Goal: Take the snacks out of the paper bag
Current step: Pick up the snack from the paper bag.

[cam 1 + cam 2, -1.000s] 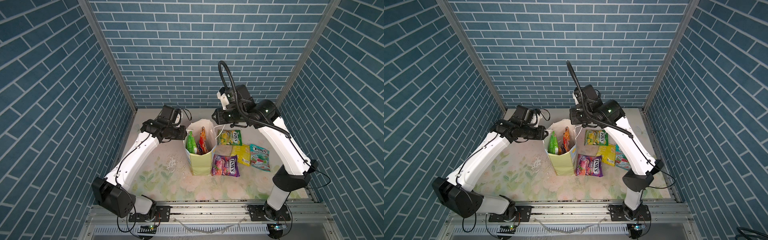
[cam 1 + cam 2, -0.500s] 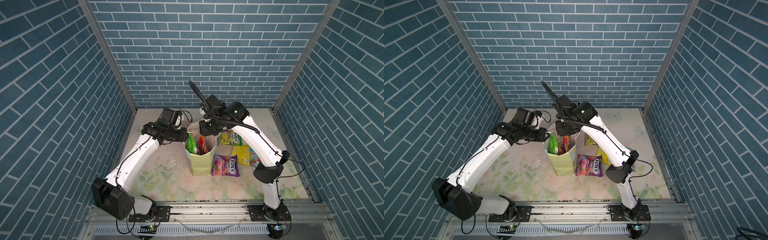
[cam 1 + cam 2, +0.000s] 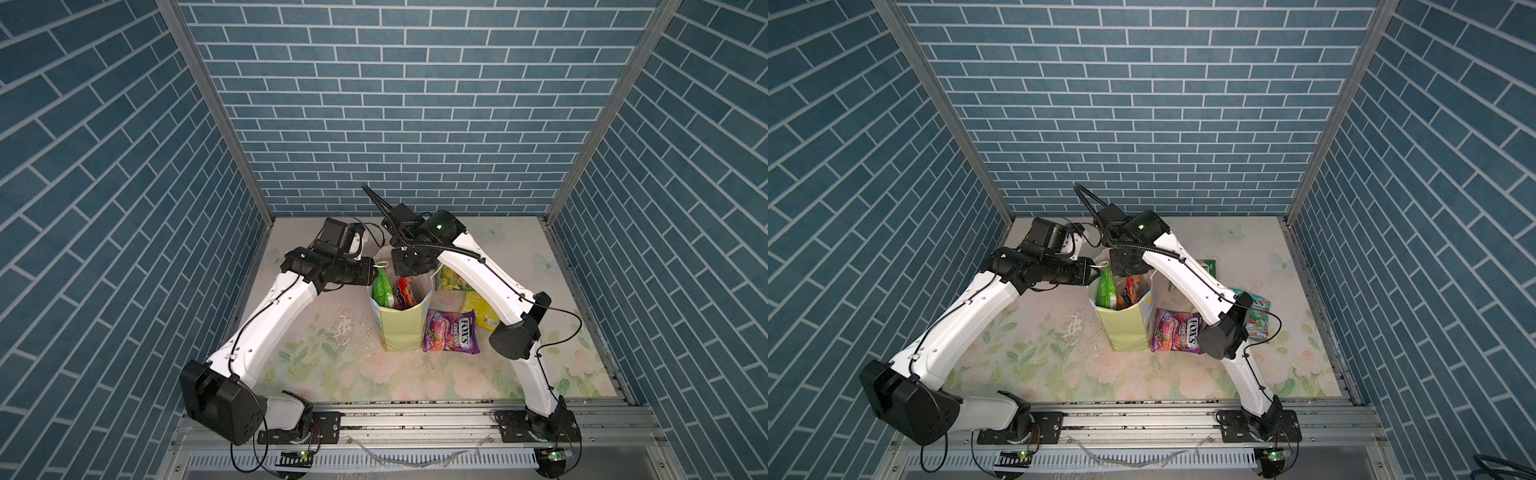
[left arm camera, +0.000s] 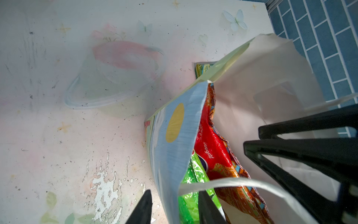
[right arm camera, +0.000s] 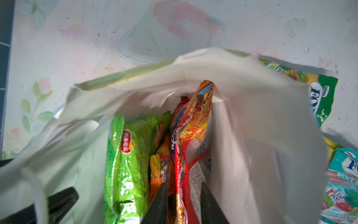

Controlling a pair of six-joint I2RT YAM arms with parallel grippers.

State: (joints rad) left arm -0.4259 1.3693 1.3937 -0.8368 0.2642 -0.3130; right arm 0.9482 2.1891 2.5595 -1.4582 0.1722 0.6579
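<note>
The paper bag (image 3: 405, 328) (image 3: 1127, 328) stands upright mid-table with its mouth open. Inside stand a green packet (image 5: 127, 155) (image 3: 383, 286), an orange packet (image 5: 160, 164) and a red packet (image 5: 186, 155) (image 4: 211, 151). My right gripper (image 5: 183, 184) (image 3: 404, 277) reaches down into the bag's mouth, open, its fingers either side of the red packet's top. At the bag's left rim, my left gripper (image 4: 174, 191) (image 3: 374, 272) is open and straddles the printed wall (image 4: 174, 135), one finger inside by the green packet. Purple Fox's (image 3: 451, 332), green Fox's (image 5: 317, 93), yellow (image 3: 478, 307) and teal-white (image 3: 1256, 318) packets lie on the table right of the bag.
Blue brick walls (image 3: 395, 124) close in the back and both sides. A metal rail (image 3: 415, 415) runs along the front edge. The right arm's elbow (image 3: 515, 336) hangs over the laid-out packets. A white cord handle (image 4: 232, 182) loops across the bag's mouth. The mat is worn left of the bag (image 3: 345, 328).
My right arm has swung left and down, from above the laid-out packets into the bag's mouth, and its jaws have narrowed a little. The left arm and the bag have stayed put.
</note>
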